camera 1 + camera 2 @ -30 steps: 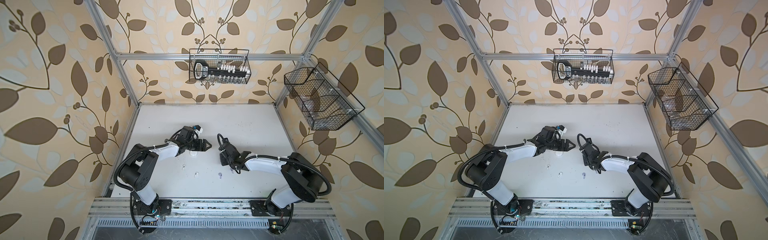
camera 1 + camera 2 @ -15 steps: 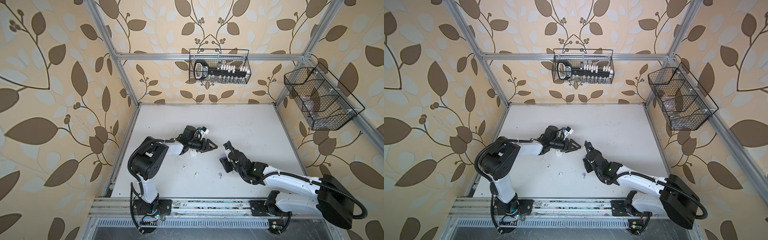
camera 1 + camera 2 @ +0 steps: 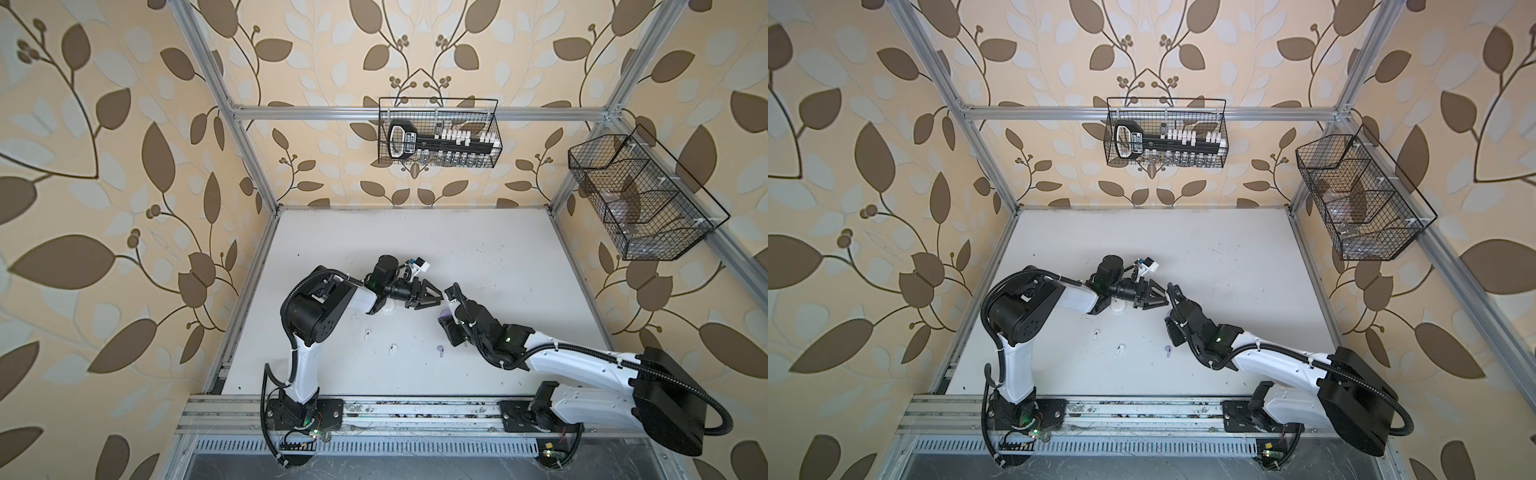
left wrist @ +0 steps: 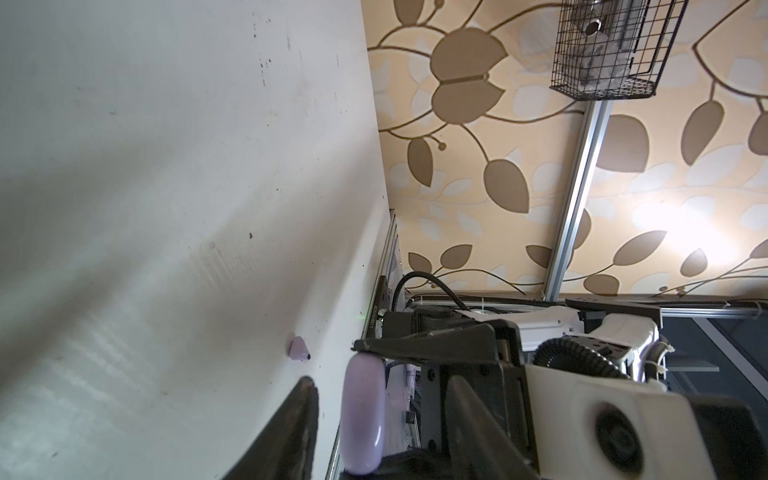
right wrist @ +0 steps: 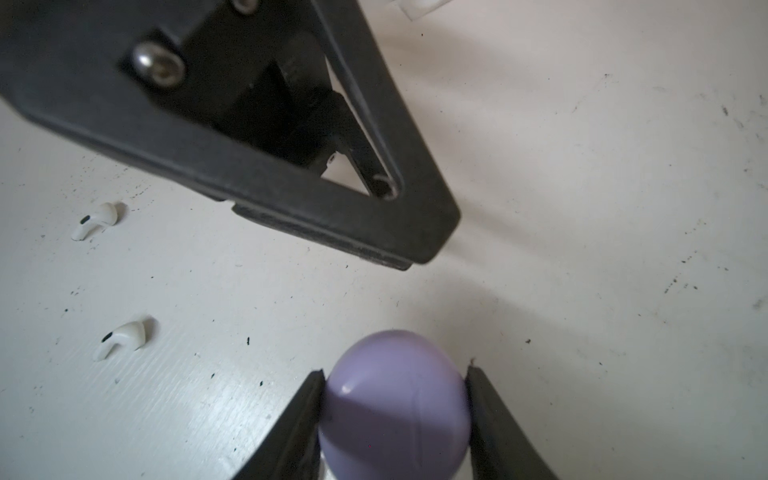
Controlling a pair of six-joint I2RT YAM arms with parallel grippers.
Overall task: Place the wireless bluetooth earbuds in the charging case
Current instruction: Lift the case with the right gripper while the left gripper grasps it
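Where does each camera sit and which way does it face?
Top views: overhead, looking down at the table; left arm and right arm show.
Left wrist: on its arm, looks along the table at the lavender case; left claw shows.
Right wrist: on its arm, looks down at the lavender case in the right claw.
Shared: both wrist views show the lavender case.

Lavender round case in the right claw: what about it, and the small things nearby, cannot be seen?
Lavender round plastic case: its inside; the right wrist view shows only the dome, cut by the edge; in top views the right claw covers most of it.
White round object: both top views; the left arm hides most of it.
Tiny lavender stemmed earbud: too small in top views.
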